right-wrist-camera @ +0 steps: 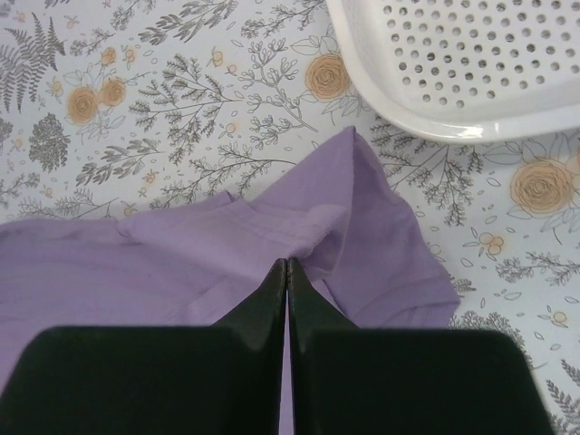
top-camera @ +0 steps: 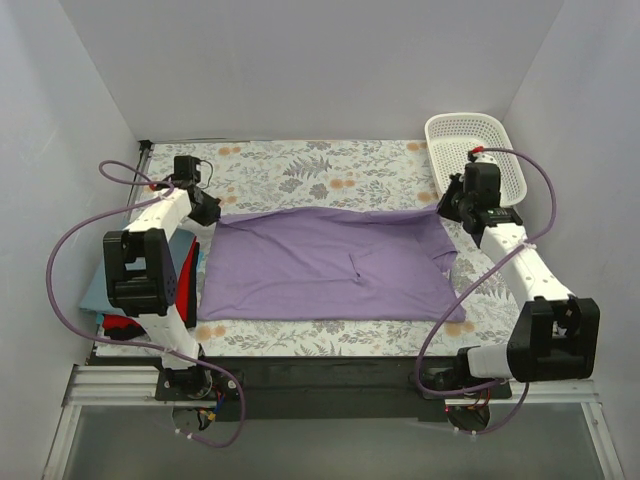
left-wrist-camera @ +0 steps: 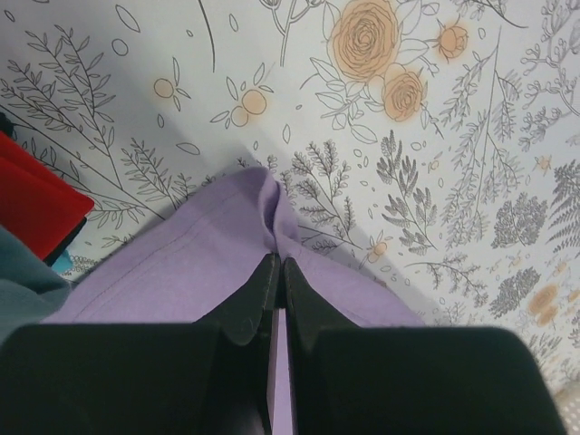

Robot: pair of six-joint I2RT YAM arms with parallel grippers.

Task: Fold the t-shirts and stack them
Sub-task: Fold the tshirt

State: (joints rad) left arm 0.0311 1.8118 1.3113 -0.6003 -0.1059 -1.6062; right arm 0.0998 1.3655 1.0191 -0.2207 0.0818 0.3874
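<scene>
While the left gripper (left-wrist-camera: 275, 265) and the right gripper (right-wrist-camera: 286, 265) each pinch a far corner of the purple shirt (top-camera: 320, 265), its far edge raised off the table (top-camera: 300, 165), they should lift together and pull evenly toward the near edge, keeping it smooth.

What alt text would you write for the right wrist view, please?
The right claw, shut, pinches a bunched corner of a lilac-purple t-shirt lying on a floral table cover. A white mesh basket sits at the upper right, just beyond the shirt.
</scene>
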